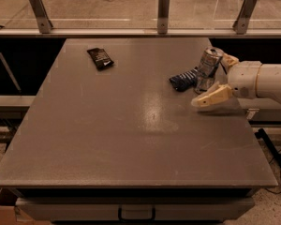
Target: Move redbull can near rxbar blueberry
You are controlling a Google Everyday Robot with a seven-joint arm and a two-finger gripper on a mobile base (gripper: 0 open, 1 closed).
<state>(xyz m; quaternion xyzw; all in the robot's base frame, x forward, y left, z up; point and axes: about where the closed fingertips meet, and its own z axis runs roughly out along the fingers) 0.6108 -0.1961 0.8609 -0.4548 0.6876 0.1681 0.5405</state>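
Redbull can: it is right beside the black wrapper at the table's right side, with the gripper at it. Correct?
No. The camera view shows the redbull can beside the rxbar blueberry, not the black wrapper, which lies apart toward the far left. The rest holds: right side of the table, gripper at it.

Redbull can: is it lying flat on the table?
No, the redbull can stands nearly upright beside the rxbar blueberry, between the fingers of the open gripper.
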